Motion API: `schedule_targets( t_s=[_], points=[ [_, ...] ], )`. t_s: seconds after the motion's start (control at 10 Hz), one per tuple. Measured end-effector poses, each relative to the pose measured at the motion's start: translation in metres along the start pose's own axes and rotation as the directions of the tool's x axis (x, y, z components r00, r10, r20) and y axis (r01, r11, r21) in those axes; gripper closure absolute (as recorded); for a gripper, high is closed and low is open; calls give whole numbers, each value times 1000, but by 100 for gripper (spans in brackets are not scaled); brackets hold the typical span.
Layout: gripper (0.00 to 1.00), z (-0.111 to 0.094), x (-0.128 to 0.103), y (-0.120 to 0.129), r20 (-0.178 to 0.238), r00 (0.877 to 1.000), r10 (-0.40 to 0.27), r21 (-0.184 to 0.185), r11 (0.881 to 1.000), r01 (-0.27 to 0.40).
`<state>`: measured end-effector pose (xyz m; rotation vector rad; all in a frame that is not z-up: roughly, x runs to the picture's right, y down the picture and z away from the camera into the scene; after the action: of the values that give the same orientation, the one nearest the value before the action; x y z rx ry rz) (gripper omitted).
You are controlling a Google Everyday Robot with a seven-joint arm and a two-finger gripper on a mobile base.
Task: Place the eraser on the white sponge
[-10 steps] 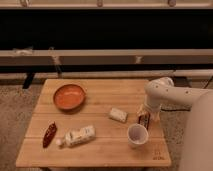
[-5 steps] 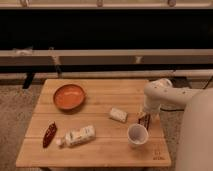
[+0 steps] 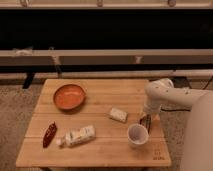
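Camera view, gripper point(image 3: 145, 119): closed on eraser point(image 3: 145, 123), right of white sponge point(image 3: 118, 115)
Eraser long axis: roughly near-to-far, slightly tilted

Nothing here can be read. The white bottle point(image 3: 79, 135) has a label whose print is too small to make out. The wooden table point(image 3: 100, 150) bears an illegible dark mark point(image 3: 158, 156) near its front right corner. The gripper point(image 3: 145, 120) is low at the table's right side, closed on the eraser point(image 3: 145, 123).

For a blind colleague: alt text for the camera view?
The robot's hand, at the wooden table's right side, is closed on the eraser beside a white cup; the white sponge lies nearby. An orange bowl, bottle and red pepper sit farther left.
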<state>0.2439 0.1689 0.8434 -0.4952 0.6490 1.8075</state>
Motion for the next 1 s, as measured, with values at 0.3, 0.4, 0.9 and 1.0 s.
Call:
schedule_targets(
  t_s=[0.3, 0.4, 0.9, 1.0],
  points=[
    [100, -33, -2, 15, 70, 997, -25, -9, 1000, 26],
    [100, -49, -3, 24, 103, 994, -41, -13, 999, 42],
    [100, -104, -12, 58, 239, 965, -106, -18, 993, 113],
    [100, -111, -12, 61, 257, 960, -113, -16, 993, 121]
  ],
)
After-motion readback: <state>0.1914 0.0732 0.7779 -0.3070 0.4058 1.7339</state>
